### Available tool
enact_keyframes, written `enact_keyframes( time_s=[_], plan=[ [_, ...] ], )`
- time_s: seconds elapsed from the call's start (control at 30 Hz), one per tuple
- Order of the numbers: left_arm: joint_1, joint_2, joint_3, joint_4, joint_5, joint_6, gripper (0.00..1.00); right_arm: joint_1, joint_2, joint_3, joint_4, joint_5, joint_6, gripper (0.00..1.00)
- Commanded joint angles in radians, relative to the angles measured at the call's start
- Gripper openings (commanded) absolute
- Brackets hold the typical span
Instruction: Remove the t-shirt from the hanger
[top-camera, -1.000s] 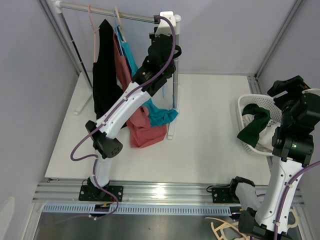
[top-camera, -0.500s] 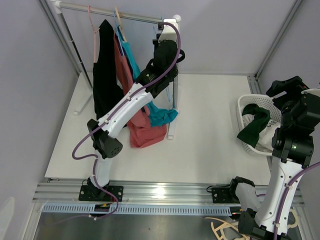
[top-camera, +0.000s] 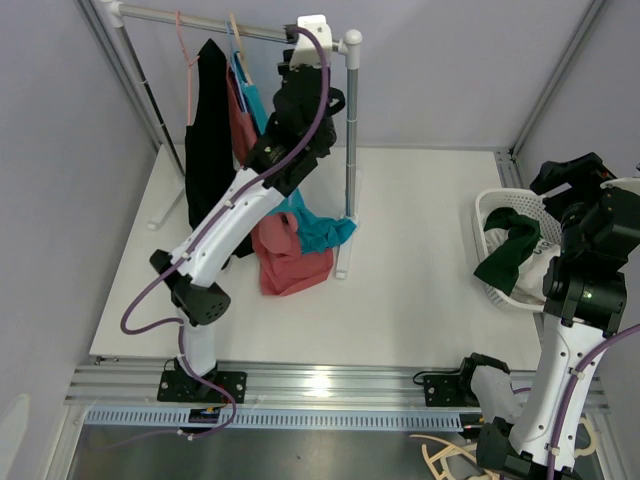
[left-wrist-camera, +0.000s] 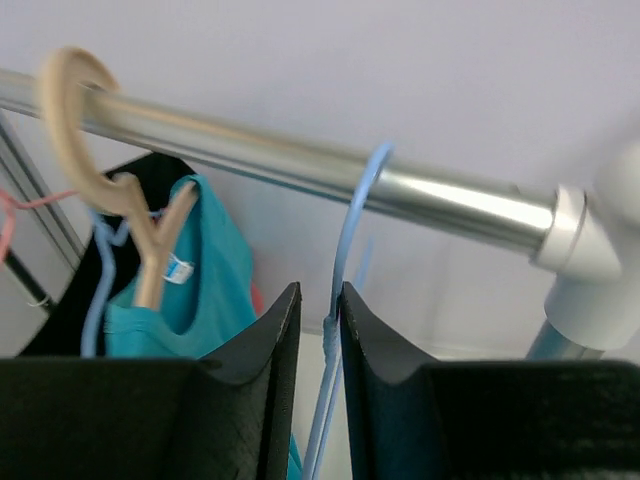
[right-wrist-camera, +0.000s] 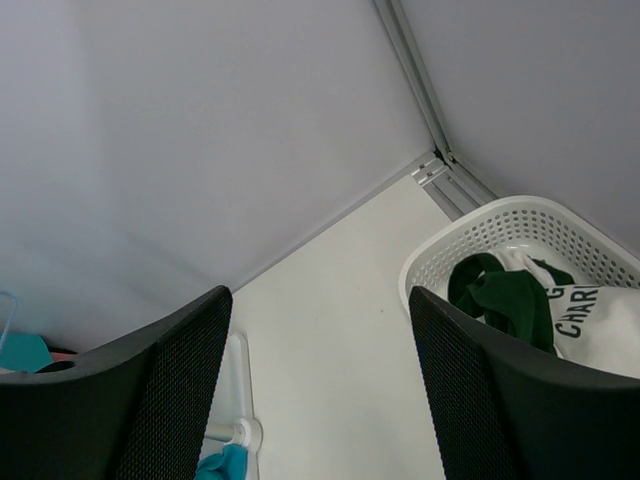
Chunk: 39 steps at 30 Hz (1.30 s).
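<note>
My left gripper is up at the clothes rail, starting to open around the neck of a light blue wire hanger whose hook sits over the rail; the gripper also shows in the left wrist view. No shirt shows on this hanger. To its left a teal t-shirt hangs by a wooden hanger. From above, the teal shirt, a red shirt and a black shirt hang from the rail. My right gripper is open and empty, raised above the basket.
A white laundry basket at the right holds a dark green shirt draped over its rim and a white printed shirt. A pink hanger hangs at the rail's left. The rack's upright post stands right of my left arm.
My left arm has moved left and up along the rail, away from the rack's end post, with the blue hanger. The right arm has not moved.
</note>
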Motion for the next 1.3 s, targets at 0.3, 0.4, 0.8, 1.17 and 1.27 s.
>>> enact_keyframes(
  time_s=[0.3, 0.4, 0.8, 1.17, 1.27],
  plan=[
    [0.062, -0.214, -0.028, -0.098, -0.021, -0.091, 0.29, 0.011, -0.006, -0.015, 0.004, -0.062, 0.012, 0.77],
    [0.076, -0.219, -0.025, -0.137, -0.011, -0.126, 0.3, 0.012, -0.009, -0.015, 0.001, -0.064, 0.007, 0.77],
    [0.207, -0.119, 0.076, -0.306, 0.101, -0.281, 0.31, 0.012, -0.02, 0.008, -0.008, -0.067, 0.003, 0.78],
    [0.239, -0.064, 0.087, -0.318, 0.105, -0.307, 0.31, 0.012, -0.022, 0.008, -0.006, -0.062, -0.004, 0.79],
    [0.256, -0.062, 0.089, -0.35, 0.108, -0.342, 0.3, 0.012, -0.023, 0.005, -0.005, -0.064, 0.001, 0.79]
  ],
)
